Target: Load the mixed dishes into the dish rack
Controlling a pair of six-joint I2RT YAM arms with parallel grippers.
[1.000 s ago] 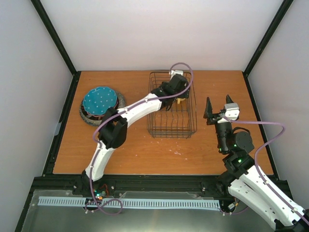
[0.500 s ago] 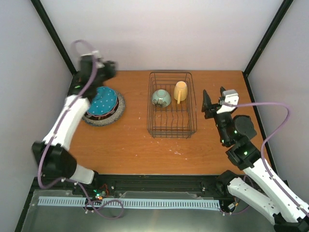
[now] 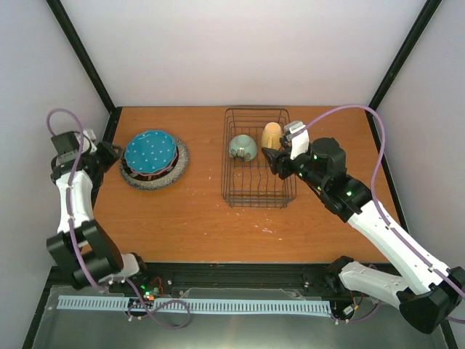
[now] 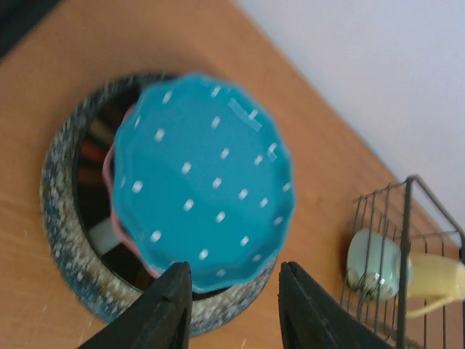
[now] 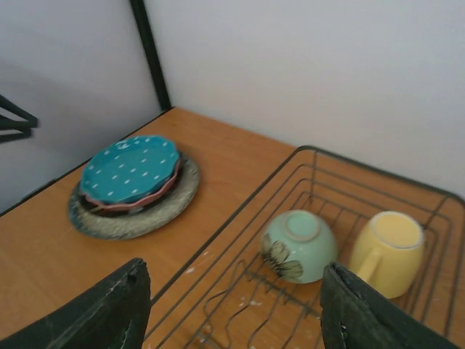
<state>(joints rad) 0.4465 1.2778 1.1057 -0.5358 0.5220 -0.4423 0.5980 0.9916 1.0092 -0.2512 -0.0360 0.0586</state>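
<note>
dish rack [image 3: 258, 206], pale green bowl [image 3: 242, 147] and yellow mug [image 3: 272, 134] inside

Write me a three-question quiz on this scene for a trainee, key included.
1. True or false: the blue dotted plate tops a stack outside the dish rack.
2. Beside the yellow mug in the rack lies: A) a fork, B) a pale green bowl, C) a glass.
3. Which arm's gripper hovers over the rack?
Key: 1 true; 2 B; 3 the right gripper.
</note>
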